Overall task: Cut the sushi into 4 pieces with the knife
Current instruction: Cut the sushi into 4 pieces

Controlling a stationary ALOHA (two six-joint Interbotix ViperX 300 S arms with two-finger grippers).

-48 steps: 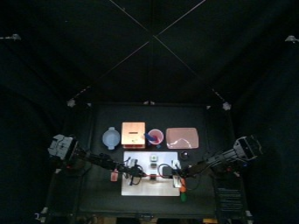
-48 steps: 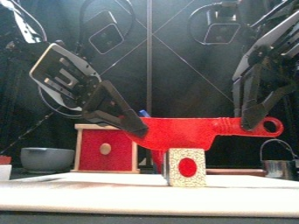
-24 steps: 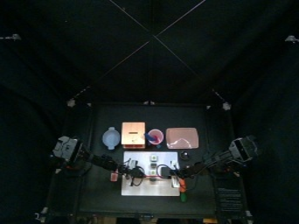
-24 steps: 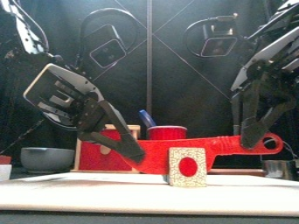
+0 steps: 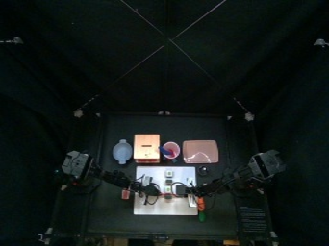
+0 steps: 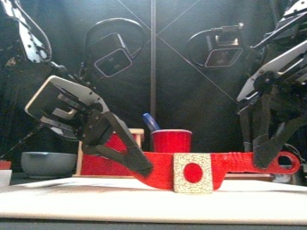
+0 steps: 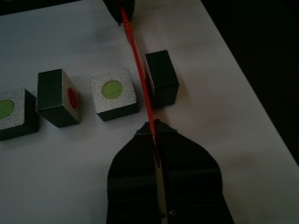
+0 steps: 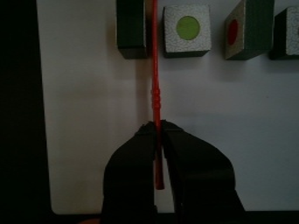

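Gripping one red knife (image 8: 153,79) from both ends: the left end effector (image 7: 149,131) is clamped on one end and the right end effector (image 8: 158,129) on the other, both closed tight on it. The blade runs left to right across the sushi roll (image 7: 117,92), which sits on the white cutting board (image 7: 70,44) at the near middle of the counter (image 5: 221,171). In both wrist views the knife is in the gap between one end block and the other three. Four blocks show, so this looks like the last split. I can't tell whether the edge has reached the board.

Handling, as a guess: the blocks look light, rigid and boxy, and probably pop apart at their seams rather than truly cut. The board is smooth, so loose pieces could skid or tip under a sideways push. The knife is thin plastic and likely to flex, so holding it at both ends suits it. Press straight down over a seam.
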